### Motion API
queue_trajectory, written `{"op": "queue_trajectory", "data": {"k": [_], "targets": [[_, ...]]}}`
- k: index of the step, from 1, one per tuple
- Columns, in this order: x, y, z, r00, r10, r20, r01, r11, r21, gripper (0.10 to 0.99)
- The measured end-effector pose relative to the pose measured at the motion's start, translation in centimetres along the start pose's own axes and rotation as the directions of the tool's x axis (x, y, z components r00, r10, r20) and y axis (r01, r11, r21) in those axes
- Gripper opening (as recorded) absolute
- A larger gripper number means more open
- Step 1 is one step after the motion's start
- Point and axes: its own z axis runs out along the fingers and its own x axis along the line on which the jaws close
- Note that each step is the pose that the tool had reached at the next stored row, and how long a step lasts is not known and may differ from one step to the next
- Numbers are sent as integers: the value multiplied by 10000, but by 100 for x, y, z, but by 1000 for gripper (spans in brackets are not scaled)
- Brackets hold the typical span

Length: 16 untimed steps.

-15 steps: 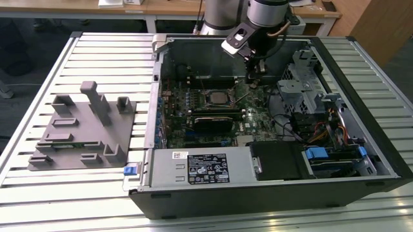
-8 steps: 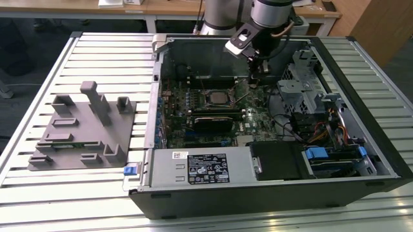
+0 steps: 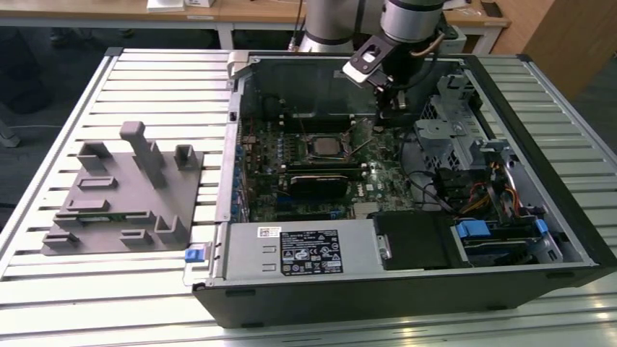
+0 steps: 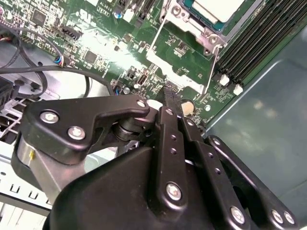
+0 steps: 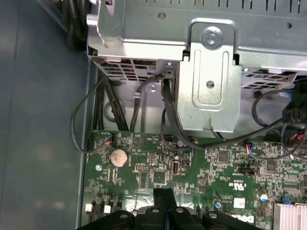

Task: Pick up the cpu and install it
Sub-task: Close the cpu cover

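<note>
We see a slatted tabletop (image 3: 144, 79) carrying an open computer case (image 3: 386, 296), with a grey moulded fixture (image 3: 126, 195) lying beside it on the exterior view's left. Inside the case the green motherboard (image 3: 386, 170) lies flat, and the arm (image 3: 410, 22) reaches down over it from the far side. Its gripper (image 3: 392, 114) hangs low over the board, just beside the socket on the exterior view's right and near the metal drive cage (image 5: 206, 96).

The cpu (image 4: 218, 8) sits in the socket with its pale top up; in the exterior view it is the light square (image 3: 326, 147) mid-board. We judge the carrying and placing done, and the step in hand to be securing the chip. Thin socket levers stand raised, sticking out from the frame; they are not latched. Any move there calls for a small, well-aimed motion, since the levers are slender and the board around it is crowded.

In both wrist views the jaws are pressed together with nothing between them. The tips (image 4: 169, 95) (image 5: 163, 192) hang close over the board near the levers; whether they touch them we cannot tell.
</note>
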Motion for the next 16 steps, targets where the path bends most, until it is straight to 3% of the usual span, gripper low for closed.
{"op": "queue_trajectory", "data": {"k": [14, 16], "targets": [[50, 17, 132, 9999, 118, 7, -118, 9999, 20, 106], [50, 17, 126, 9999, 120, 3, -120, 9999, 119, 106]]}}
